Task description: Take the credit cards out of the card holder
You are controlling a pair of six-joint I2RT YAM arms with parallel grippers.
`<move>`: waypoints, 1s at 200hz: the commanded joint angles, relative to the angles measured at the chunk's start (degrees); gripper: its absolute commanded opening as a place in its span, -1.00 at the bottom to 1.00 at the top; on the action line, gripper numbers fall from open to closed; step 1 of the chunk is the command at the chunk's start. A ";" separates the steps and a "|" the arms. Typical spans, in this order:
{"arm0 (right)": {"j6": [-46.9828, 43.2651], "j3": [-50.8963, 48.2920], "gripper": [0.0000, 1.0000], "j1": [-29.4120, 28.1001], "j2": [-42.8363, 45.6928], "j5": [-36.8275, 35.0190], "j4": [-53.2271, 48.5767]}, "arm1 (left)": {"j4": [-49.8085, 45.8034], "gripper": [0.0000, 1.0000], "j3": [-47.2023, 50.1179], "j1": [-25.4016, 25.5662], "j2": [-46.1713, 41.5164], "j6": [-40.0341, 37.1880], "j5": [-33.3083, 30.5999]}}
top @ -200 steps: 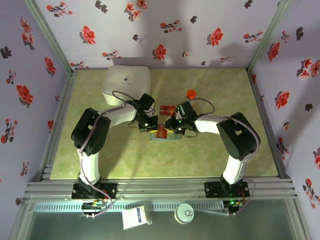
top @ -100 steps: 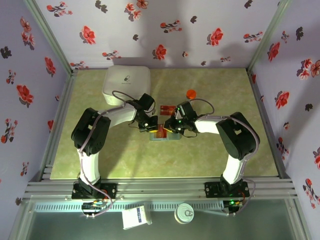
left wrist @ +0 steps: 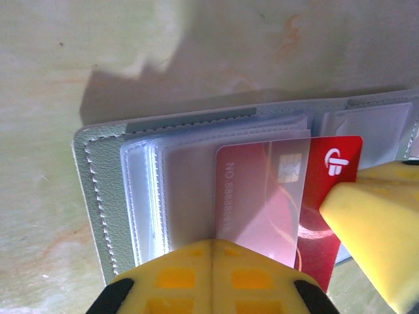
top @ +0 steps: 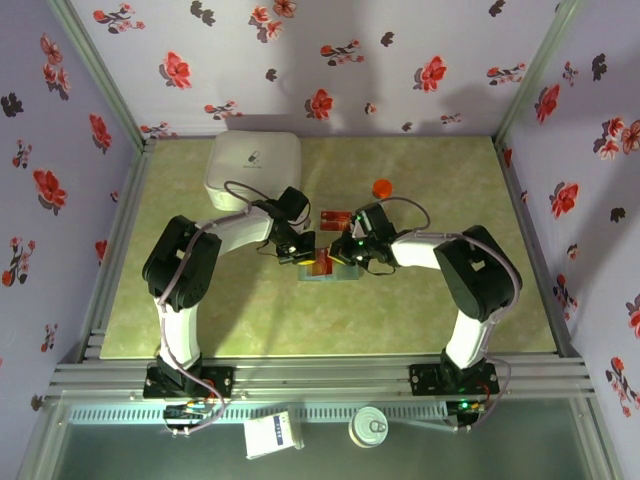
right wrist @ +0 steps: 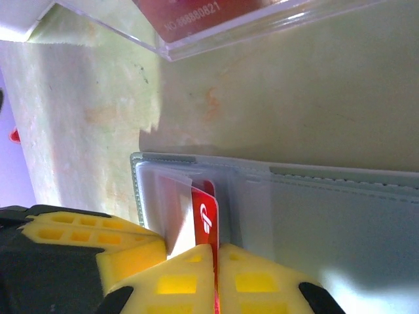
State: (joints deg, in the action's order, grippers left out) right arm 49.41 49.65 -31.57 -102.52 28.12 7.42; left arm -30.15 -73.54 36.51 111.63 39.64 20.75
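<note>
The grey-teal card holder (top: 330,272) lies open on the table, its clear sleeves fanned out (left wrist: 98,196) (right wrist: 340,209). A red credit card (left wrist: 334,163) (right wrist: 208,212) sticks halfway out of one sleeve. My right gripper (right wrist: 216,252) (top: 347,255) is shut on that card's free edge, and one of its yellow fingers (left wrist: 373,216) shows in the left wrist view. My left gripper (left wrist: 213,248) (top: 303,252) is shut on the clear sleeve's edge at the holder's left half. Another red card (top: 335,214) (right wrist: 196,13) lies in a clear plastic box just behind the holder.
A white rounded box (top: 253,165) stands at the back left. An orange-capped bottle (top: 381,187) stands behind the right gripper. Floral walls close in three sides. A can (top: 368,425) and a packet (top: 272,435) lie in front of the arm bases.
The right gripper's jaws have closed onto the red card. Both arms have hardly shifted, and the left gripper has stayed shut on the sleeve.
</note>
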 commanded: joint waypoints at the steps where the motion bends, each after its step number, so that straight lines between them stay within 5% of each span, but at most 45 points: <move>1: -2.41 -1.35 -0.86 0.71 2.78 -2.96 -4.67 | -2.83 -1.00 -0.25 0.23 1.01 -1.59 -1.77; 126: -13.63 2.21 -1.00 1.60 10.00 -6.48 -15.57 | -1.42 -1.00 -0.16 0.03 -1.55 -1.58 -1.44; 200: -43.12 12.45 -1.00 1.53 9.61 -12.57 -32.68 | 1.02 -0.98 1.96 -0.67 -5.93 -0.53 -0.81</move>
State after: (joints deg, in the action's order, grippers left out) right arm 21.63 59.13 -30.24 -93.32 19.25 -17.50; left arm -30.00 -72.90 36.42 109.14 39.40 20.51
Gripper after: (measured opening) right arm 0.049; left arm 0.037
